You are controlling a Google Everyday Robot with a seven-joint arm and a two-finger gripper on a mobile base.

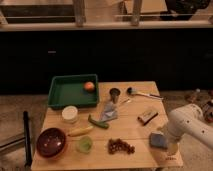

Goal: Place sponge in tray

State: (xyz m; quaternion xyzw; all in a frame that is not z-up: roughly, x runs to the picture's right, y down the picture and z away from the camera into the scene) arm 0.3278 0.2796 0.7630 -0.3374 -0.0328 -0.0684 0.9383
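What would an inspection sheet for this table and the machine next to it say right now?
Surface: light wooden table, crowded with small items.
Job's things: blue-grey rectangular sponge lies on the table's front right, outside the green plastic tray at rear left.
Clutter: round orange fruit inside the tray; dark metal cup, dark red bowl, yellow banana and dark grape bunch on the table.
Grippers: end effector at the tip of the white robot arm, low beside the sponge's right edge.
Cables: nothing seen.
Surroundings: dark wall behind; black upright post at left.
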